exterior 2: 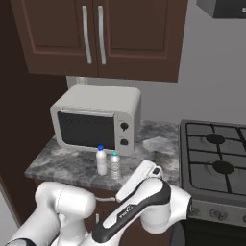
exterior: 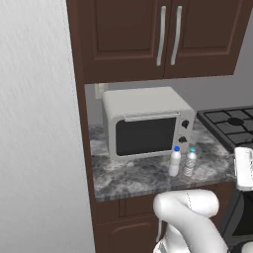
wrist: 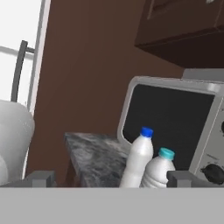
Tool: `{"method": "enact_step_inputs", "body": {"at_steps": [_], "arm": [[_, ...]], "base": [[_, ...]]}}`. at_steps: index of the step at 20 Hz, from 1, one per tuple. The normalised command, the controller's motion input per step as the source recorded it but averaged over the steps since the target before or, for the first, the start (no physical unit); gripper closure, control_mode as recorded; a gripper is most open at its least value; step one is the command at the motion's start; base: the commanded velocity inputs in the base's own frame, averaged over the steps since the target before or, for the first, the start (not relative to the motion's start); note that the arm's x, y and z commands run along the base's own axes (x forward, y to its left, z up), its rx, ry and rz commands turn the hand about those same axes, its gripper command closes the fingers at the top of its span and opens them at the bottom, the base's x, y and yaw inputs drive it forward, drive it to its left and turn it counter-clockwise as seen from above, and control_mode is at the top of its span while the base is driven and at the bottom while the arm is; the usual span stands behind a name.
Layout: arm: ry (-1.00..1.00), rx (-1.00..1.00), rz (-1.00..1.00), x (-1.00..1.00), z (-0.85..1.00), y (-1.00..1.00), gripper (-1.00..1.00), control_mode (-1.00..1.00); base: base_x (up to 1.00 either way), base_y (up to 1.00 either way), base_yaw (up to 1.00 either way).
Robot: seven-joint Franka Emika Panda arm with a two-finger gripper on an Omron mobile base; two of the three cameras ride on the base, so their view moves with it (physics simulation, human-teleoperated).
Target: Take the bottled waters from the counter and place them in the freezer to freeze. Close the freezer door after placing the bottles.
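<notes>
Claw [wrist: 109, 178] wide open, arm folded low.

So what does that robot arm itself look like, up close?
It is a chunky white arm of smooth, rounded, glossy segments, with a dark band at the joint carrying small pale lettering too small to read. A thin dark seam line runs over its shoulder. The gripper ends in two small dark grey, blocky fingertips.
</notes>
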Motion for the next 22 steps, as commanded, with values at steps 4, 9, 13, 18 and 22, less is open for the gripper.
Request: {"method": "enact_step_inputs", "body": {"at_steps": [4, 9, 13, 18, 22], "arm": [[0.2, 0.0, 0.0, 0.48, -0.31, 0.31, -1.0, -1.0], [0.08, 0.0, 0.0, 0.38, -0.29, 0.11, -1.0, -1.0], [0.01, 0.0, 0.0, 0.42, -0.22, 0.0, -1.0, -1.0], [0.0, 0.0, 0.0, 0.44, -0.17, 0.0, -1.0, -1.0], [0.0, 0.0, 0.0, 0.36, -0.16, 0.0, -1.0, -1.0]], "base": [[0.0, 0.0, 0.0], [0.0, 0.0, 0.0], [0.0, 0.0, 0.0], [0.0, 0.0, 0.0], [0.0, 0.0, 0.0]]}}
